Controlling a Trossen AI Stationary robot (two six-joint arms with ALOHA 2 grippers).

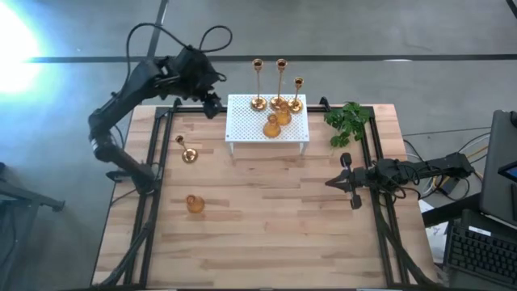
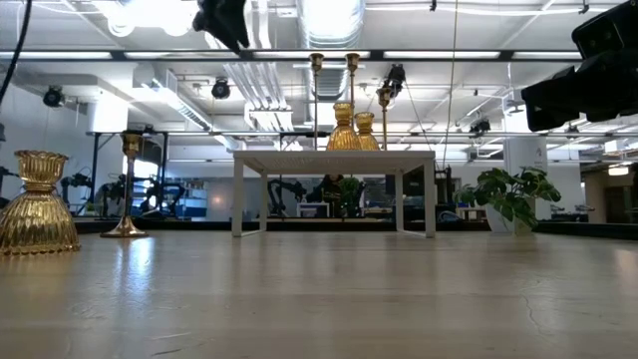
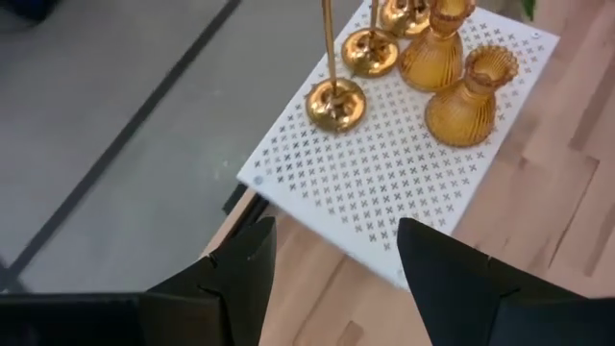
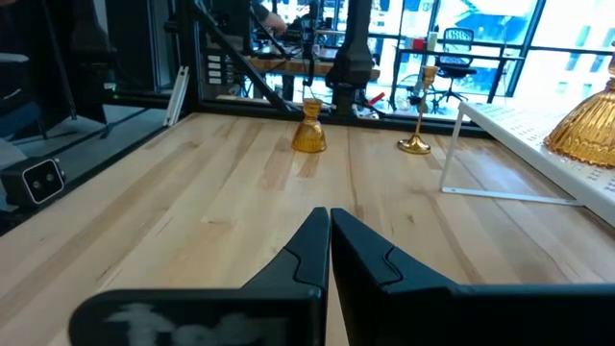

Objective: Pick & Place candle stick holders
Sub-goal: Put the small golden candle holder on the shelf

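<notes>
Left gripper [image 1: 212, 107], jaws apart and empty, hovers at the white stand's [image 1: 242, 129] ten o'clock, where five candle stick holders [image 1: 275, 125] sit; two remaining holders [image 1: 187, 153] wait at eight o'clock; right gripper [image 1: 343, 181] parked shut.

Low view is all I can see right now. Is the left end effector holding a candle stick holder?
Observer: No. The left end effector is open and empty, hovering above a corner of the white stand.
Operator: And the right one?
Observer: The right end effector is shut on nothing, low over the right side of the table, in front of the plant.
Operator: Which loose holder sits closer to the stand?
Observer: The thin-stemmed holder, just off the stand's left end. The squat holder stands apart from it, nearer the table's front.
</notes>
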